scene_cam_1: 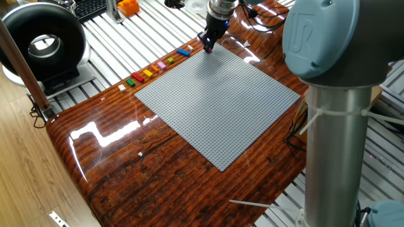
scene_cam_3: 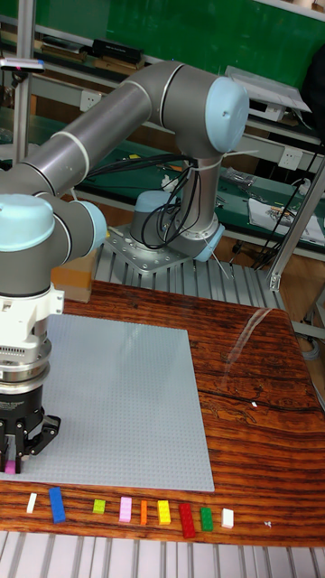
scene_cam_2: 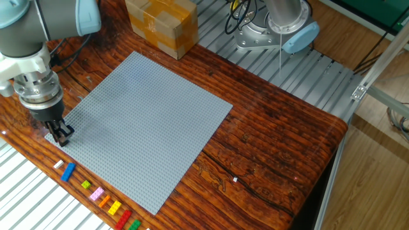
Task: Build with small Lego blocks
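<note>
from my screens the grey baseplate (scene_cam_2: 144, 124) fills the middle of the wooden table (scene_cam_2: 275, 147), and my gripper (scene_cam_3: 20, 449) sits low over its corner nearest the row of small bricks (scene_cam_3: 126, 511) lined up on the table just off that edge. its fingers look pinched on a tiny pink brick (scene_cam_3: 10, 467). my worry is pressing down with the brick off the studs so it tilts or pops loose, or nudging the baseplate, which seems to lie loose.

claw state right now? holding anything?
Claw: shut on a small pink Lego block, low over the corner of the grey baseplate.
</note>
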`<state>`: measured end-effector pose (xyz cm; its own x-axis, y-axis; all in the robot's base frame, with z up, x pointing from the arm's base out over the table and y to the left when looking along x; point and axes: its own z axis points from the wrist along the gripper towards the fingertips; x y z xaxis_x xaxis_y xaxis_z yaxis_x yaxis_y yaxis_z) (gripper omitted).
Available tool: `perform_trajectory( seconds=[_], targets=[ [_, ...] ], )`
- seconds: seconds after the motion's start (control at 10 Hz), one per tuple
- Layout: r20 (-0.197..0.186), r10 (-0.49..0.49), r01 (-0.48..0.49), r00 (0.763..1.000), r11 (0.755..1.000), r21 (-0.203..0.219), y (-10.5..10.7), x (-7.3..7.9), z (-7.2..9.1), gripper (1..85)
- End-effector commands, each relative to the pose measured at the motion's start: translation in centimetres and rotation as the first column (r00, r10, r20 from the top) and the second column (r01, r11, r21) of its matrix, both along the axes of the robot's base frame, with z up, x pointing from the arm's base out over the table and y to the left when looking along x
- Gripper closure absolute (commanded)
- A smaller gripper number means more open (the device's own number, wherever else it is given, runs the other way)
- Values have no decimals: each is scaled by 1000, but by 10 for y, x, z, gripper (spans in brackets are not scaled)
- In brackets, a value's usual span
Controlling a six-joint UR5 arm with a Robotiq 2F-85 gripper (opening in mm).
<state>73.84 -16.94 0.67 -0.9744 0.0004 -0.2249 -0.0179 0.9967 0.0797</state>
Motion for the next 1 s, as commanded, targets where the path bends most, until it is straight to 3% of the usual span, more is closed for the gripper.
perform_trajectory(
  seconds=[0.0,0.4,0.9],
  targets=[
    [11,-15,15,1000,1000,17,1,3,2,847],
    [22,-11,11,1000,1000,16,1,5,2,847],
    [25,-7,8,1000,999,-40,-13,6,2,847]
  ],
)
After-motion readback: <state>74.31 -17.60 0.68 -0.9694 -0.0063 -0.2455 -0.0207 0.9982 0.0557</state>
